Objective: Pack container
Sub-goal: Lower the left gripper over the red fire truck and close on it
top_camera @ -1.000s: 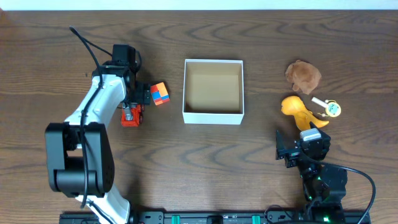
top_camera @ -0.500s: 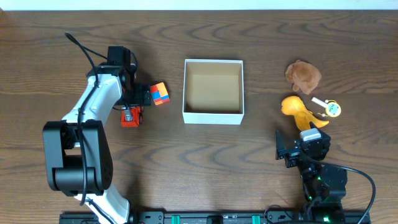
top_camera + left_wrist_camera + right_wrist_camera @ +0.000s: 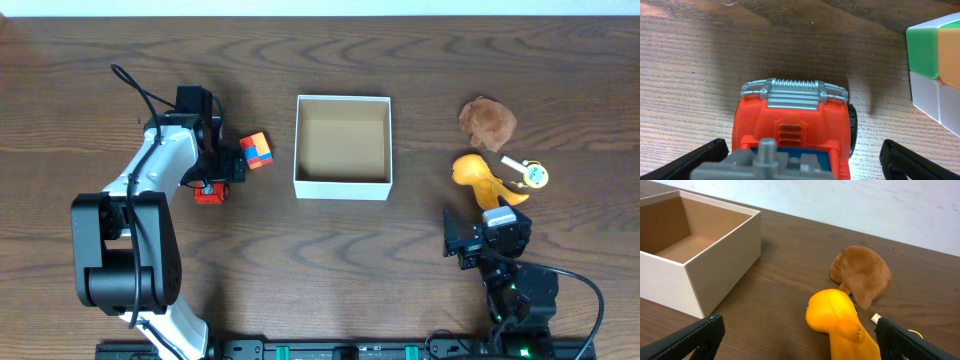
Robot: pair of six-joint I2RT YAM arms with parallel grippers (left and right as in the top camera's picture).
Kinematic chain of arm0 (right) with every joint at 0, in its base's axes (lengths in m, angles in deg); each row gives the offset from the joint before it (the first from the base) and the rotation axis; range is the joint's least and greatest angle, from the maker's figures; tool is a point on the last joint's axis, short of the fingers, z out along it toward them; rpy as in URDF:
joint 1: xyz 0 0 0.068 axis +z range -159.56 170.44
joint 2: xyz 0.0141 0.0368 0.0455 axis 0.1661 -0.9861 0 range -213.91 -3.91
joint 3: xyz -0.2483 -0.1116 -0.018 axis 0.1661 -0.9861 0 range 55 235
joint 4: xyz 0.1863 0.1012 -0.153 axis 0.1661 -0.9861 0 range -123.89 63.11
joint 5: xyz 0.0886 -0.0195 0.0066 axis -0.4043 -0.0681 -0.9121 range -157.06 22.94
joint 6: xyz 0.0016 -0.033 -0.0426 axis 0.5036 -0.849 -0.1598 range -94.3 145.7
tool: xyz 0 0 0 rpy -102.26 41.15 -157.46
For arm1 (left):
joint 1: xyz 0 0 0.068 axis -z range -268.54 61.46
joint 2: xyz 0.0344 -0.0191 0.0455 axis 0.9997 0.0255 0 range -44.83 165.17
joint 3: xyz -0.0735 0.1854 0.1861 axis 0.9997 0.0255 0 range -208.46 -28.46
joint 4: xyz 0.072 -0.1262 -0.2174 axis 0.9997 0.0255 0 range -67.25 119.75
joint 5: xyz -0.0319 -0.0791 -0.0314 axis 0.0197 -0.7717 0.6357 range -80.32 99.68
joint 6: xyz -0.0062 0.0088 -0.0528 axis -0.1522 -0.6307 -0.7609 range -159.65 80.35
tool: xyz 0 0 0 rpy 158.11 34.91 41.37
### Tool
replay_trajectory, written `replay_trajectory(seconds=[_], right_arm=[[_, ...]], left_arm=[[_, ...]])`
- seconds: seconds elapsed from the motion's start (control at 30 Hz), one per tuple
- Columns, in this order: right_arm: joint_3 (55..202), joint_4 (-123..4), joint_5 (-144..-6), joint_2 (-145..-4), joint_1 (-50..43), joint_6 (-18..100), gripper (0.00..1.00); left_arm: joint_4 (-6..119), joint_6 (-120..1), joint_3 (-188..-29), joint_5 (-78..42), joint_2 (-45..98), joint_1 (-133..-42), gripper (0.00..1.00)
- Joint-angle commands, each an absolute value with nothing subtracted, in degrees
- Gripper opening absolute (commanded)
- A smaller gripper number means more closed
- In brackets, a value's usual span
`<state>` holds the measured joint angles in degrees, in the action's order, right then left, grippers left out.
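Observation:
The container [image 3: 343, 184], a square white box with a tan inside, stands mid-table and holds nothing; it also shows in the right wrist view [image 3: 720, 245]. My left gripper [image 3: 802, 160] is open, its fingers on either side of a red toy truck [image 3: 795, 125], which shows in the overhead view [image 3: 208, 193] partly under the gripper. A multicoloured cube [image 3: 257, 150] lies just right of it. My right gripper [image 3: 797, 337] is open and empty, with an orange toy [image 3: 842, 320] between and ahead of its fingers.
Right of the container lie a brown plush lump [image 3: 487, 121], the orange toy [image 3: 482, 178] and a small white-and-yellow item [image 3: 528, 172]. The cube's edge shows in the left wrist view [image 3: 935, 65].
My left gripper has shifted slightly over the red truck and settled lower around it. The right arm and the toys on the right have not moved.

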<state>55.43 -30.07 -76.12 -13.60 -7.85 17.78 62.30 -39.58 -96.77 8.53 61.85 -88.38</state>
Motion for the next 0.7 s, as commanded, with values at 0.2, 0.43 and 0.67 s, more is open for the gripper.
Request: replay_trajectory(seconds=[0.2, 0.43, 0.67], right_arm=[[55.3, -30.3, -76.5, -13.3, -8.5, 18.4, 0.99], [55.3, -30.3, -76.5, -13.3, -8.5, 18.4, 0.99], [55.3, -30.3, -76.5, -13.3, -8.5, 18.4, 0.99]], left_arm=[[62.2, -38.8, -96.5, 8.4, 62.4, -88.5, 1.00], [62.2, -38.8, -96.5, 8.4, 62.4, -88.5, 0.74], [62.6, -38.8, -96.5, 8.4, 62.4, -88.5, 0.54]])
